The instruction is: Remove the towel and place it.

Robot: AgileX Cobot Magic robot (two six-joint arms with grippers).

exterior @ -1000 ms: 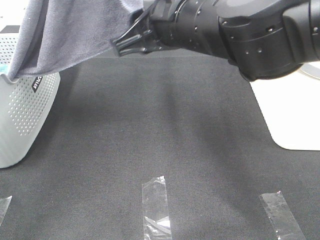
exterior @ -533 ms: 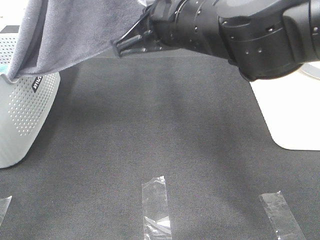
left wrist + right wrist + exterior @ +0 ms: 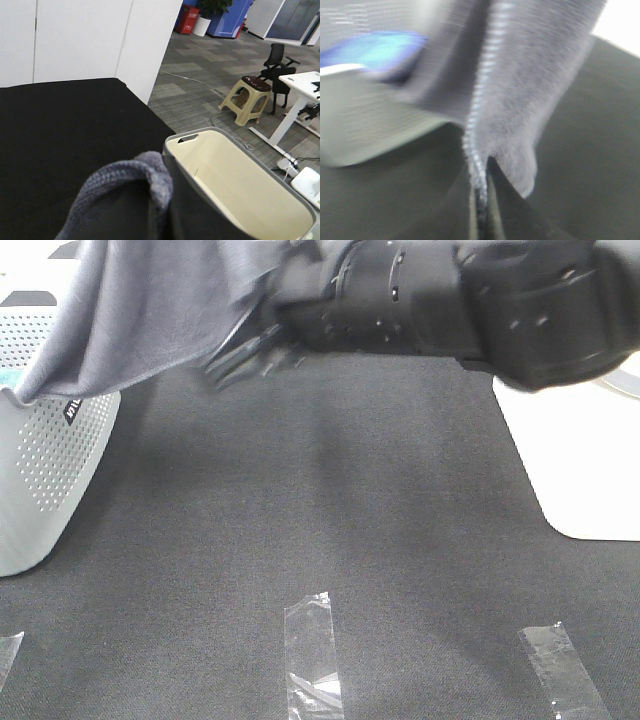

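Exterior high view: towel (image 3: 150, 310), slate-grey, hangs at the top left, its lower corner resting on the perforated grey basket (image 3: 45, 470). Right claw (image 3: 480, 197): jaws together, clamped on the towel's stitched hem. Left claw: closed, its dark fingers in view; a towel fold lies close before its camera. 3 tape strips (image 3: 310, 650) on the black mat (image 3: 350, 510).

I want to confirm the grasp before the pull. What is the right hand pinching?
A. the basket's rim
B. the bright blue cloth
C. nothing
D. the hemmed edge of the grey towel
D: in the right wrist view the right hand is shut on the stitched hem of the grey towel, while the blue cloth lies apart from it, in the basket.
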